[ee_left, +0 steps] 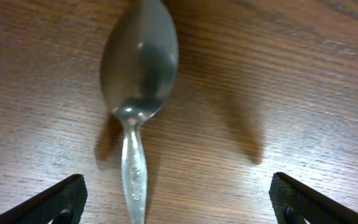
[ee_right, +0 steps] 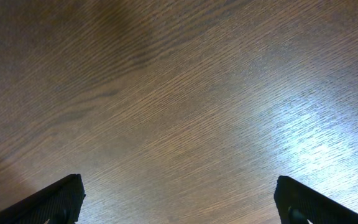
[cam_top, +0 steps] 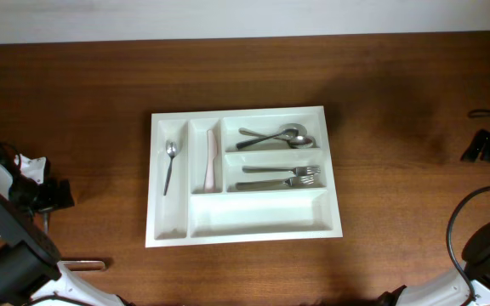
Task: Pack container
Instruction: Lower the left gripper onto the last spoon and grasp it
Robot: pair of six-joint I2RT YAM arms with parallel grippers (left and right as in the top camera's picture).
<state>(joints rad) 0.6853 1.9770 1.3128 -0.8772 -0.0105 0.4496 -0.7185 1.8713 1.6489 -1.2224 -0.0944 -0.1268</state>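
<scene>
A dark brown wooden table (cam_top: 398, 102) with fine, straight grain fills nearly all of the overhead view. Along its far edge runs a pale, plain strip (cam_top: 245, 17); whether it is wall or floor cannot be told. In the right wrist view a bright patch of reflected light (ee_right: 309, 143) lies on the wood.

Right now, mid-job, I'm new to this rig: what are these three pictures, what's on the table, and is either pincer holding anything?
Two robot arms sit at a wooden table. The wide picture looks down from above: a white tray holds one spoon, a pale utensil, more spoons and forks; its long compartment is bare. The other two pictures come from a camera on each wrist. The left pincer is open over a loose spoon lying on the table, not gripping it. The right pincer is open and sees only wood. Nothing is held.
</scene>
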